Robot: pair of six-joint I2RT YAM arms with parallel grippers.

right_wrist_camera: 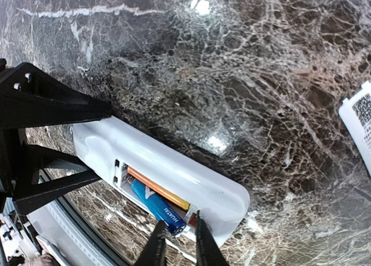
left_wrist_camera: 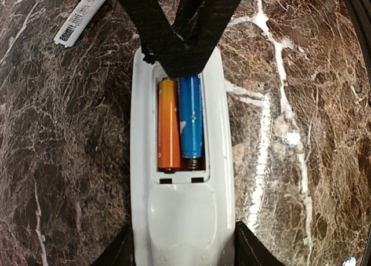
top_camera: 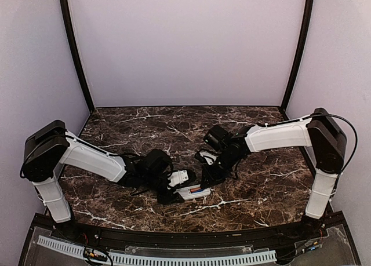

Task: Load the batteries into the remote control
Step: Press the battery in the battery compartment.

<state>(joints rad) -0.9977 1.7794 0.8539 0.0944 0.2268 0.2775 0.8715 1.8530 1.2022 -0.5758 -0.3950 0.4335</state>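
**Fingers at both ends of the remote control [left_wrist_camera: 185, 219]**

Fingers [left_wrist_camera: 252, 248] of the left gripper [left_wrist_camera: 182, 251] lie flush against the two long sides of the remote control's rounded end, clasping it. On the right gripper [right_wrist_camera: 184, 222] the fingers [right_wrist_camera: 157, 246] are drawn almost together with nothing between them. Their tips come down at the opposite end of the battery bay [left_wrist_camera: 191, 161], right at the end of the blue cell [left_wrist_camera: 191, 118]. I cannot tell from where I stand whether they press on it.

The remote control lies flat, back up, on the dark marble table [left_wrist_camera: 58, 133], toward its near side and between the two arms. Its bay is uncovered. The orange cell [left_wrist_camera: 168, 124] and the blue cell lie in it lengthwise, side by side and touching. The blue one carries white lettering, and a dark spring shows at the end of it nearer the left gripper.

A small flat white cover piece [left_wrist_camera: 81, 17] with a printed label lies on the marble apart from the remote control, out beyond the end where the right gripper works. It touches neither gripper.
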